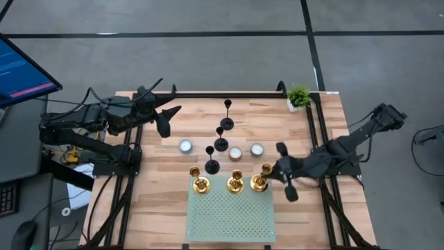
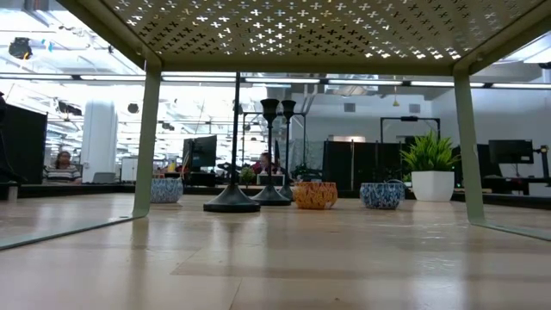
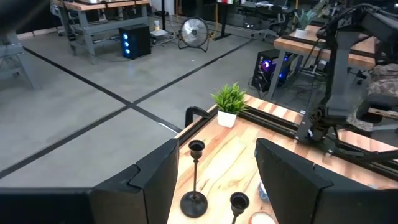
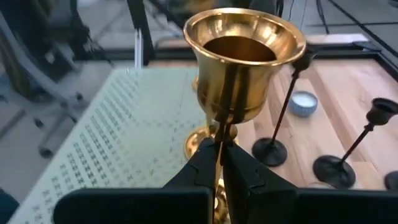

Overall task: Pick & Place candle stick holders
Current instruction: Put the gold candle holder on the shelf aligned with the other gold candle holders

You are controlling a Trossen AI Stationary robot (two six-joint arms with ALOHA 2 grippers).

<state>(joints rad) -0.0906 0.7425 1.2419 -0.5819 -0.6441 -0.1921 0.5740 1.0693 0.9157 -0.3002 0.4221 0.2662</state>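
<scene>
right claw (image 4: pixel 219 163) pinches gold candle stick holder (image 4: pixel 239 62) by its slim stem | likely light, rigid, slippery, top-heavy | left claw (image 3: pixel 217 171) spread, far-left worktop edge

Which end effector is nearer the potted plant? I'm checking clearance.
Right, clearly. The left end effector hovers across the table's far edge from the potted plant; the right end effector sits nearer the front.

Three matte black slim-stemmed candle stick holders (image 1: pixel 220 136), three shiny gold ones (image 1: pixel 235 182), three small round patterned pots (image 1: pixel 185 146) (one apart, left), one green potted plant (image 1: pixel 299 96), one perforated pale-green metal stand (image 1: pixel 231 217).
</scene>
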